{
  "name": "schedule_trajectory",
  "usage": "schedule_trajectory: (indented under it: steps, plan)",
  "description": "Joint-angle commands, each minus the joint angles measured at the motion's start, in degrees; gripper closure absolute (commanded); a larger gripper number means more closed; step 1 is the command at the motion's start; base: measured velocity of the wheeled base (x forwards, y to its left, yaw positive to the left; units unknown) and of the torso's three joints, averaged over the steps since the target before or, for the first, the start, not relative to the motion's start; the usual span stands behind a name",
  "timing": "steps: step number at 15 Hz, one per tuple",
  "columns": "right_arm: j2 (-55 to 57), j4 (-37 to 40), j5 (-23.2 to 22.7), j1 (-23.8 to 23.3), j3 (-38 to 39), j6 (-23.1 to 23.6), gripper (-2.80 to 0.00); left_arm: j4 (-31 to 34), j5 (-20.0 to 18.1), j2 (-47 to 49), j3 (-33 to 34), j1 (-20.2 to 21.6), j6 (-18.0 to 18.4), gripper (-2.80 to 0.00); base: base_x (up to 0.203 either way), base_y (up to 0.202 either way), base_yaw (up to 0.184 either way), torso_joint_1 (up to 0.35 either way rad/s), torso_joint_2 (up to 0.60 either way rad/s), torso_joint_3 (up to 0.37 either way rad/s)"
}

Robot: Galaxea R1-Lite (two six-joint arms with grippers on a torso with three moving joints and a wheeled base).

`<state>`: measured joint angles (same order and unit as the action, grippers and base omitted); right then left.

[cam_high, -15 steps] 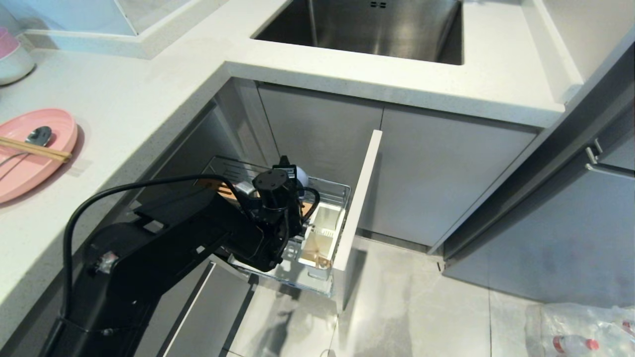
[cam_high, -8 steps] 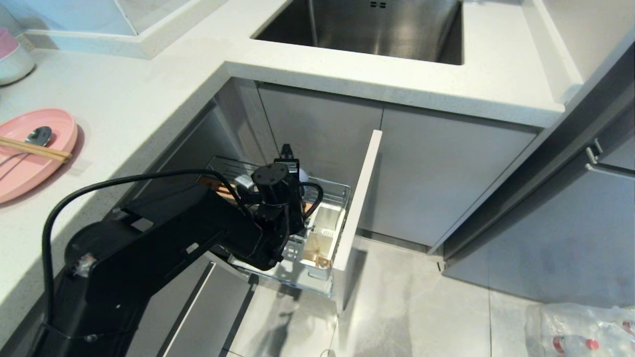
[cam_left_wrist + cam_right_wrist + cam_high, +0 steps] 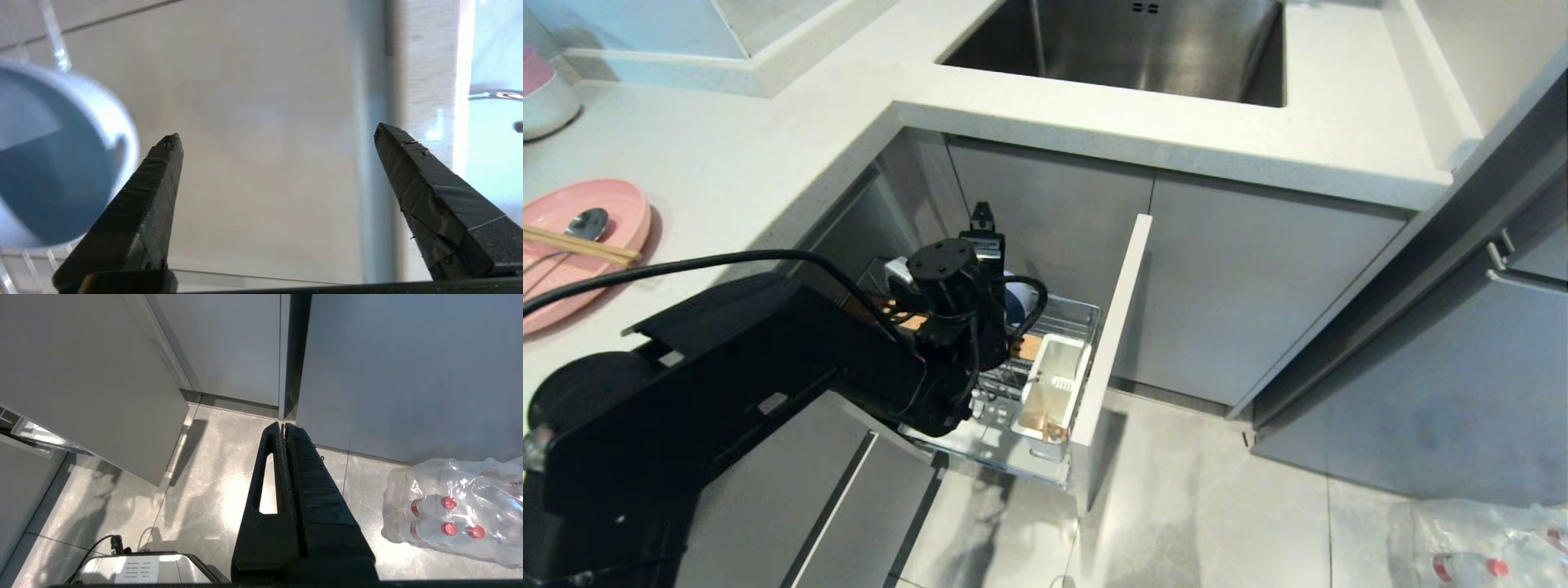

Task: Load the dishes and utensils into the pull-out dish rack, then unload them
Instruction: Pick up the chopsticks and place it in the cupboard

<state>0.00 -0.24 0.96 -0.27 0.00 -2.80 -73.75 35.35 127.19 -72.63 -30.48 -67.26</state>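
The head view looks steeply down over the left gripper [image 3: 278, 134] onto the pull-out dish rack [image 3: 1062, 314]; the left wrist view sits close behind its spread fingers, sharing the bowl [image 3: 53, 155] beside one fingertip.

Surface [image 3: 727, 180]: pale speckled stone, matt. Sink [image 3: 1143, 49]: brushed steel, dull sheen. Pull-out dish rack [image 3: 1066, 314]: bright chrome wire, slotted wooden strip, white plastic caddy [image 3: 1054, 384]. Plate [image 3: 580, 269]: matt pink. Bowl [image 3: 45, 163]: smooth pale blue. Chopsticks [image 3: 580, 245]: light wood. Spoon [image 3: 584, 224]: grey metal. Floor [image 3: 1176, 506]: glossy grey tile. Left pincer [image 3: 273, 139] fingers [image 3: 151, 204]: black, matt, ribbed.
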Motion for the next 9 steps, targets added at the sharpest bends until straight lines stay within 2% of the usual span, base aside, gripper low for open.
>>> schedule_trajectory:
  steps: [1,4,9]
  plan:
    - [0.1,0.0,0.0,0.0,0.0,0.0,0.0,-0.3,-0.2,-2.6,1.1,0.0,0.3,0.0,0.0,0.0,0.0,0.0,0.0,0.0]
    - [0.1,0.0,0.0,0.0,0.0,0.0,0.0,-0.4,-2.9,-5.4,3.8,0.0,3.4,0.0,0.0,0.0,0.0,0.0,0.0,0.0]
    - [0.1,0.0,0.0,0.0,0.0,0.0,0.0,-0.1,-8.0,-11.0,7.1,0.0,11.4,0.0,0.0,0.0,0.0,0.0,0.0,0.0]
